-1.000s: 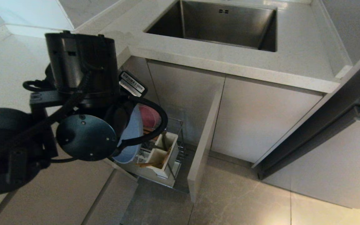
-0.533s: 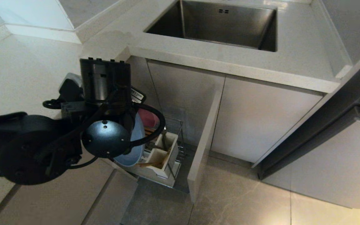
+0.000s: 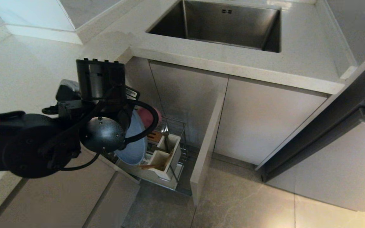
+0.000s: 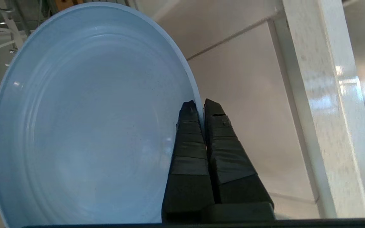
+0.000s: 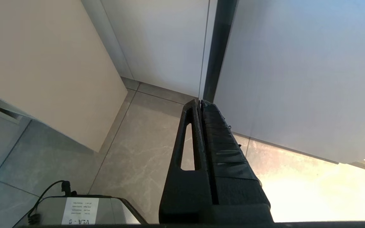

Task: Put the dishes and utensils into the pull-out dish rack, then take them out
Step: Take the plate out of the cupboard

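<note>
My left gripper (image 4: 200,104) is shut on the rim of the blue plate (image 4: 90,120), one finger on each face. The plate (image 3: 135,144) stands on edge over the left part of the pull-out dish rack (image 3: 182,142); my left arm hides its upper left part, but I cannot tell whether it rests there. Behind it the pink bowl (image 3: 148,115) stands on edge. A silver fork (image 3: 165,129) sticks up from the white utensil box (image 3: 169,158), and wooden chopsticks (image 3: 152,165) lie in the front compartment. The spoon is hidden. My right gripper (image 5: 200,103) is shut on nothing, over the floor.
The rack's beige panel front (image 3: 206,148) juts out over the tiled floor (image 3: 233,202). The steel sink (image 3: 227,25) is set in the countertop (image 3: 233,68) above. Closed cabinet doors (image 3: 258,120) stand to the right of the rack.
My left arm has dropped away from the camera toward the rack with the plate, then shifted slightly left. The fork and more of the pink bowl now show.
</note>
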You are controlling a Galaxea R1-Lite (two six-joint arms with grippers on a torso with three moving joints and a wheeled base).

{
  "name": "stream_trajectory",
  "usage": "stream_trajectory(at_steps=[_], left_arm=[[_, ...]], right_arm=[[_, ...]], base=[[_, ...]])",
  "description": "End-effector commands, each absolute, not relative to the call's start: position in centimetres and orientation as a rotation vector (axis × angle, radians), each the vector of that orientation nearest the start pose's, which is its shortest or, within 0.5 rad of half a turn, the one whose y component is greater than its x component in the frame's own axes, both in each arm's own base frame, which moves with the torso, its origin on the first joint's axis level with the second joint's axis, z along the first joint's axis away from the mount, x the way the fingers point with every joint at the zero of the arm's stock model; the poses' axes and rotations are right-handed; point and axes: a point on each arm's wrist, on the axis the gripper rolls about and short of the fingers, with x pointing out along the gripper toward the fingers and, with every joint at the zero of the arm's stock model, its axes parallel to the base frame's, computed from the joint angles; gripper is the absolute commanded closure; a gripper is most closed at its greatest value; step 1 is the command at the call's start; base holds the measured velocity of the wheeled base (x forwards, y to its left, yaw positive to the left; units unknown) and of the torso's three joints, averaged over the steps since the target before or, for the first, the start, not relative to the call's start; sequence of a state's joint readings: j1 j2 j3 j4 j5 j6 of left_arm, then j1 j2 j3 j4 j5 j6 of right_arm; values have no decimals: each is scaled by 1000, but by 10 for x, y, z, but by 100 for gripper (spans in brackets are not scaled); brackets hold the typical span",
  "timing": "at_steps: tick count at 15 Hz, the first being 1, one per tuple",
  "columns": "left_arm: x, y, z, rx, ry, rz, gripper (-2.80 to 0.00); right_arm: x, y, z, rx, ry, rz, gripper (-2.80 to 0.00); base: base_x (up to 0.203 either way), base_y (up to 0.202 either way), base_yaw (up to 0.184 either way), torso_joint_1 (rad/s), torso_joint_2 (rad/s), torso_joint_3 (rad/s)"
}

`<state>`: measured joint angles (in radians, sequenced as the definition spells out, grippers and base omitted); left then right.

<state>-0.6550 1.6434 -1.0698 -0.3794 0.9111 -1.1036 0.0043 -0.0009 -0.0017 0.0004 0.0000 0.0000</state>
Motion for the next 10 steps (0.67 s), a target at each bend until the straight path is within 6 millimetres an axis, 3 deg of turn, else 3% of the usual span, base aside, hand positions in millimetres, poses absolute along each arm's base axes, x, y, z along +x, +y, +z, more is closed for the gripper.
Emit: stream_trajectory(at_steps=[1, 7, 10], left_arm=[[254, -168, 249, -973, -27, 317, 0], [280, -176, 234, -1036, -9, 331, 0], [294, -170, 225, -1045, 13, 341, 0]], right_arm=[[-23, 0, 76, 0, -1, 5, 0], [-23, 0, 76, 0, -2, 5, 0], [-23, 0, 76, 0, -1, 5, 0]], base=[[0, 0, 0, 0, 0, 0], [0, 0, 0, 0, 0, 0], [0, 0, 0, 0, 0, 0]])
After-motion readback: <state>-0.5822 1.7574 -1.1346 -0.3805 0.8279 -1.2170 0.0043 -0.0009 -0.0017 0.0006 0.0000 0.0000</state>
